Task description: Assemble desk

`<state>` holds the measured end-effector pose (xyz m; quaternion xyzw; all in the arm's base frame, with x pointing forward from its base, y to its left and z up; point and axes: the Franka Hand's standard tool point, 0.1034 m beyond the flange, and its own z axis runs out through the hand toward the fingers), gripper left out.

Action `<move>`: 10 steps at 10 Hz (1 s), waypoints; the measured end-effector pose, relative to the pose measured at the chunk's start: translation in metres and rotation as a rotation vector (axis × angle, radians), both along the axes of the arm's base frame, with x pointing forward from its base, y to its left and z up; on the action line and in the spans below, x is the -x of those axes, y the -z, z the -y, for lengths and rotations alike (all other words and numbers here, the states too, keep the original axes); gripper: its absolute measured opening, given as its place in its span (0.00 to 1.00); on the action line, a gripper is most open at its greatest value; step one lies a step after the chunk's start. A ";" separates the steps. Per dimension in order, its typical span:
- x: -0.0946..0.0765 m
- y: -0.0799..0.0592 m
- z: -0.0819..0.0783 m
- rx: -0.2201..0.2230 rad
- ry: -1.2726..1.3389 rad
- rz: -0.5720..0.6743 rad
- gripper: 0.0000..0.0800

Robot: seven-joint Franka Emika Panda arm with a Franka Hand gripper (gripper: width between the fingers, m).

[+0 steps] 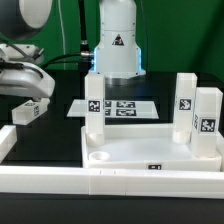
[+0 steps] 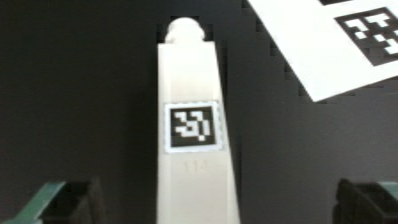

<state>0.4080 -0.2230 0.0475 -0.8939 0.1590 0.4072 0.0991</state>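
the white plastic tray-like rectangular tabletop with raised rim [image 1: 150,157] lies on the black surface [image 1: 45,135] in the lower part of the exterior view, pressed against the long white border rail [image 1: 60,180] that runs across the front. three white block legs with black-and-white square tags stand upright in it: one tall leg [image 1: 95,103] at the corner toward the exterior view's left, another [image 1: 185,103] toward the exterior view's right, and a third [image 1: 207,120] just beside that one, nearer the camera. behind the tabletop, the flat white marker board [image 1: 125,108] with printed tags lies on the surface in front of the robot's white base [image 1: 117,45].

at the exterior view's left edge the arm's white wrist [image 1: 22,75] reaches in low over the surface. a fourth white leg [image 1: 30,111] lies on its side there, well apart from the tabletop, its tag facing up.

in the wrist view that lying leg [image 2: 192,120] runs lengthwise through the middle of the picture, tag [image 2: 191,128] on its upper face, one end rounded with a small notch. a corner of the marker board [image 2: 338,50] shows beyond it. the claw [image 2: 208,198] hangs above the leg with its two dark fingertips [image 2: 54,195] spread wide apart, one on either side of the leg, neither touching it. nothing is held.
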 end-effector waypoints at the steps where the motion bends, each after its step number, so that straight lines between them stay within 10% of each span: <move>1: 0.000 0.000 0.001 0.001 0.001 0.001 0.81; 10: 0.011 0.000 0.006 0.012 -0.126 -0.129 0.81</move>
